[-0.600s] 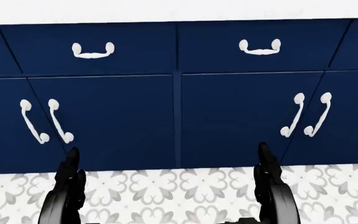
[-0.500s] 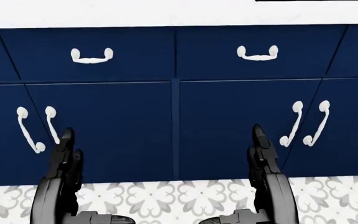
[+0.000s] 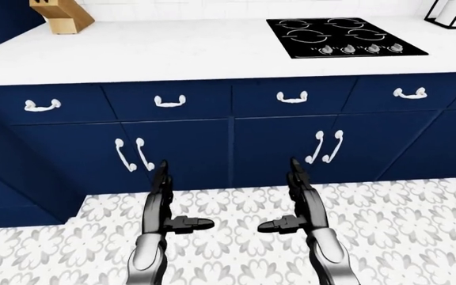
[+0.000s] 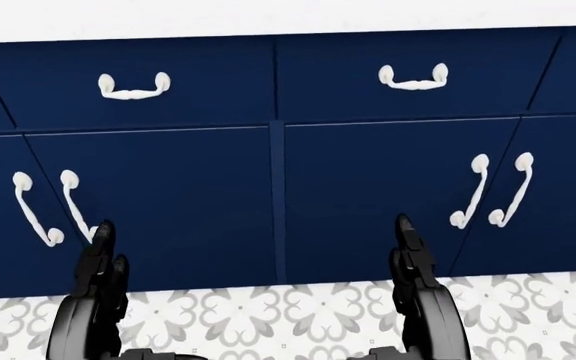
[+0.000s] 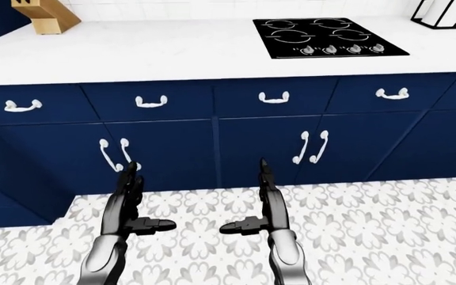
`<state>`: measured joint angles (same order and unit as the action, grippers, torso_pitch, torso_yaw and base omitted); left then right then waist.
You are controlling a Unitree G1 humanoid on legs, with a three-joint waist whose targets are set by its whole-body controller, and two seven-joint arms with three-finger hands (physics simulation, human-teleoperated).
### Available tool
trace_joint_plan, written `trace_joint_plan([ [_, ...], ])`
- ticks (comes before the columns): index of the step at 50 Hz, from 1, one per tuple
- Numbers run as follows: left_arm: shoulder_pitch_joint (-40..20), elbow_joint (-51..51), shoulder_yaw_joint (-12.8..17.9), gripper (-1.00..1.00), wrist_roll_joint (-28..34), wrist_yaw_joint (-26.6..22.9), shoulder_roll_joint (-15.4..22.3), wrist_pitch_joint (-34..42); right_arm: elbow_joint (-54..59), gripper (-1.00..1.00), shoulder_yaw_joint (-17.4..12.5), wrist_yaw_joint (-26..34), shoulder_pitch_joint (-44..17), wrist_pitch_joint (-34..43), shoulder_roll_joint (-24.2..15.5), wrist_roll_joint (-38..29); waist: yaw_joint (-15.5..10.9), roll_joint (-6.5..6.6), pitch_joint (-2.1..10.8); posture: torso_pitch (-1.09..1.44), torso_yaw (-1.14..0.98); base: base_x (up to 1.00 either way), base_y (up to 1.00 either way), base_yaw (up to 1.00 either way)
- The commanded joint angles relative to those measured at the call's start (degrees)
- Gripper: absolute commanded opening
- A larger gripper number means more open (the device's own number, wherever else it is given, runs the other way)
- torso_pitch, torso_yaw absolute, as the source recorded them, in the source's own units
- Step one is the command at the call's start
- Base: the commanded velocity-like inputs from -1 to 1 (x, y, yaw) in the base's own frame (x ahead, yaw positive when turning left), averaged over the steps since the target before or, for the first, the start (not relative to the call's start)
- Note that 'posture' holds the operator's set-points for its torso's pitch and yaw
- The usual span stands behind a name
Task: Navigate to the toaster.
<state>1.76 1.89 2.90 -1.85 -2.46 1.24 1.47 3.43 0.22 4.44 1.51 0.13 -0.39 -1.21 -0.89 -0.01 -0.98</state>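
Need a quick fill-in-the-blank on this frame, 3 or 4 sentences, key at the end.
1. The black cooktop is set into the ____ countertop.
2. The wooden knife block sits at the eye views' top ____.
3. The left hand and right hand hold ____.
4. The cabinet doors are dark ____.

Missing words: white; left; nothing; blue
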Motion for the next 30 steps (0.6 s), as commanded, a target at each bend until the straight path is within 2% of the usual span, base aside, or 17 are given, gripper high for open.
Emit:
trace_joint_plan([
  [1,-1.2,-2.6,-0.7,1.00,-0.1,-0.2,-0.3,-1.8,-2.4,1.00,-0.7,-0.2,-1.0,-1.9,-0.4,0.0,0.2,0.48,0.83,0.00,0.00,0.00,-0.16,0.00],
  [3,-0.9,-3.0,-0.8,1.00,-0.1,-0.2,-0.3,-1.7,-2.5,1.00,-0.6,-0.2,-0.9,-1.9,-0.4,-0.2,0.3,-1.27,0.85,0.00,0.00,0.00,-0.16,0.00],
  [4,-0.9,-3.0,-0.7,1.00,-0.1,-0.2,-0.3,-1.7,-2.6,1.00,-0.5,-0.2,-0.9,-1.9,-0.4,-0.2,0.3,-2.88,0.88,0.00,0.00,0.00,-0.16,0.00],
  [6,-0.9,-2.9,-0.8,1.00,0.0,-0.3,-0.3,-1.8,-2.5,1.00,-0.4,-0.2,-0.8,-2.1,-0.4,-0.3,0.8,-1.70,0.17,0.00,0.00,0.00,-0.18,0.00],
  [7,-1.0,-2.7,-0.8,1.00,0.0,-0.3,-0.2,-1.9,-2.4,1.00,-0.5,-0.2,-0.9,-2.2,-0.4,-0.3,0.7,-2.12,0.03,0.00,0.00,0.00,-0.16,0.00],
  [9,-1.0,-2.7,-0.8,1.00,0.1,-0.3,-0.3,-2.0,-2.3,1.00,-0.5,-0.2,-0.9,-2.2,-0.4,-0.4,1.0,-1.94,0.28,0.00,0.00,0.00,-0.18,0.00],
  [15,-0.9,-2.9,-0.9,1.00,0.2,-0.2,-0.3,-1.9,-2.0,1.00,-0.5,-0.2,-1.0,-2.4,-0.4,-0.5,0.4,0.18,-0.49,0.00,0.00,0.00,-0.18,0.00],
  [18,-0.8,-3.1,-0.9,1.00,0.1,-0.3,-0.3,-1.8,-2.3,1.00,-0.4,-0.2,-0.8,-2.2,-0.4,-0.6,0.5,2.04,-0.46,0.00,0.00,0.00,-0.18,0.00],
  [20,-0.8,-2.9,-0.9,1.00,0.2,-0.3,-0.3,-1.9,-2.2,1.00,-0.5,-0.2,-0.9,-2.2,-0.4,-0.6,0.6,4.37,-0.13,0.00,0.00,0.00,-0.18,0.00],
  [21,-0.8,-3.1,-0.9,1.00,0.1,-0.3,-0.3,-1.8,-2.1,1.00,-0.5,-0.2,-0.9,-2.2,-0.4,-0.6,0.9,4.51,0.37,0.00,0.00,0.00,-0.18,0.00],
  [22,-0.9,-2.8,-0.8,1.00,0.1,-0.3,-0.3,-1.9,-2.1,1.00,-0.4,-0.2,-1.0,-2.2,-0.4,-0.6,0.1,2.89,-0.09,0.00,0.00,0.00,-0.17,0.00],
  [23,-0.9,-2.7,-0.8,1.00,0.2,-0.3,-0.3,-2.0,-2.1,1.00,-0.4,-0.2,-1.0,-2.1,-0.4,-0.6,0.3,3.61,-0.27,0.00,0.00,0.00,-0.17,0.00],
  [26,-0.8,-3.1,-0.9,1.00,0.2,-0.3,-0.3,-1.8,-2.1,1.00,-0.5,-0.2,-0.9,-2.2,-0.3,-0.5,0.2,3.40,0.33,0.00,0.00,0.00,-0.18,0.00],
  [30,-0.8,-3.0,-0.9,1.00,0.2,-0.3,-0.3,-1.8,-1.9,1.00,-0.4,-0.2,-1.0,-2.3,-0.4,-0.7,0.0,1.52,0.04,0.00,0.00,0.00,-0.25,0.00],
])
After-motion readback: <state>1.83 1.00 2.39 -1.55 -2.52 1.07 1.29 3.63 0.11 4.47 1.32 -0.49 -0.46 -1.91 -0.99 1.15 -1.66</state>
